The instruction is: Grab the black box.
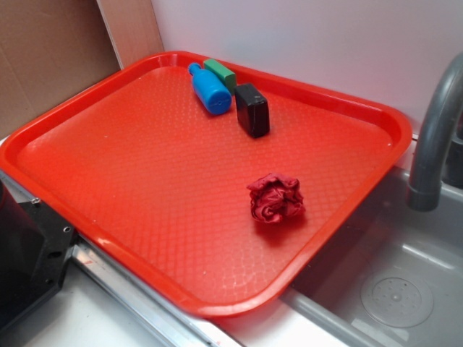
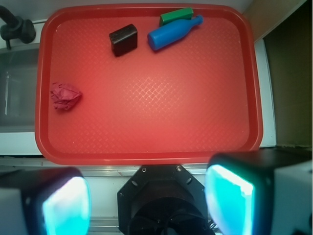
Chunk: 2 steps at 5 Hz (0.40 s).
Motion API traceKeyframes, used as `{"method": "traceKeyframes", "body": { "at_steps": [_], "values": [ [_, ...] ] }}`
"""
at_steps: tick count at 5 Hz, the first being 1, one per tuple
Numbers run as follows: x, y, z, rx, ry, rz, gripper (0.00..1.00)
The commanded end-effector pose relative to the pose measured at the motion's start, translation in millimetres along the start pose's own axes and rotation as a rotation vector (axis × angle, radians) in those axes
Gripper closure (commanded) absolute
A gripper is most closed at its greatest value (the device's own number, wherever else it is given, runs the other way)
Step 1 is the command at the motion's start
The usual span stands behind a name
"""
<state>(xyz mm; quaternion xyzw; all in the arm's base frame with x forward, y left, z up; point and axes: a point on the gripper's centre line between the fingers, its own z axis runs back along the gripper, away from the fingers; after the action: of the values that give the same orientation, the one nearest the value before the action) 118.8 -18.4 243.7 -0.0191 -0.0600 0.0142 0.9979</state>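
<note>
The black box (image 1: 252,109) (image 2: 123,39) is a small glossy block standing on edge on the red tray (image 1: 145,181) (image 2: 156,107), near the tray's far side. Right beside it lie a blue bottle (image 1: 210,89) (image 2: 173,33) and a green block (image 1: 220,73) (image 2: 176,16). My gripper (image 2: 146,200) shows only in the wrist view. It hangs high above the robot base (image 2: 164,200), off the tray's near edge and far from the box. Its cyan pads (image 2: 66,208) stand wide apart with nothing between them.
A crumpled red cloth (image 1: 275,198) (image 2: 65,95) lies on the tray toward the sink side. A grey faucet (image 1: 434,137) (image 2: 14,27) rises over the metal sink (image 1: 398,275) next to the tray. Cardboard (image 1: 51,50) stands behind the tray.
</note>
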Motion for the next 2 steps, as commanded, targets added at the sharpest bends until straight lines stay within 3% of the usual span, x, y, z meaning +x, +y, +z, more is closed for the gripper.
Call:
{"method": "traceKeyframes", "body": {
  "at_steps": [1,2],
  "values": [
    [0,0,0,0.0,0.0,0.0,0.0],
    [46,3,-35,0.031,-0.087,0.161,0.0]
  ]
}}
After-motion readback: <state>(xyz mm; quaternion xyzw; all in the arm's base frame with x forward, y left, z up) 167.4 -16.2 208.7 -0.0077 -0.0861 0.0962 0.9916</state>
